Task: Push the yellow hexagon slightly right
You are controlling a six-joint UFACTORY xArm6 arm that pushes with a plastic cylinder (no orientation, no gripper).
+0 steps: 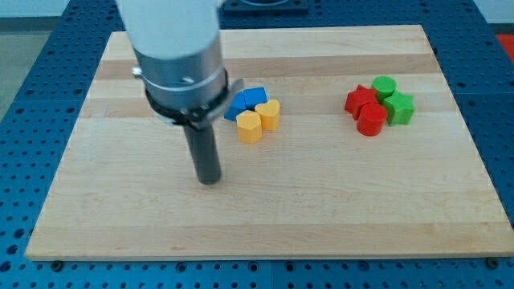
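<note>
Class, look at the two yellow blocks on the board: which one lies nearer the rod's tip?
The yellow hexagon, the lower-left of the pair. My tip sits below and to its left; the other yellow block lies farther, up and to the view's right.

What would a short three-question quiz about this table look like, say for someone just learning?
1. True or false: my tip is touching the yellow hexagon.
2. Which colours make up the cluster at the view's right? A) red and green B) blue and yellow C) red and blue
3. Fill in: my tip sits to the view's ____ of the yellow hexagon.

Key
1. False: bare wooden board shows between them.
2. A: red blocks and green blocks sit bunched together there.
3. Left, and a little lower; the blue blocks and a second yellow block crowd the hexagon's far side.
</note>
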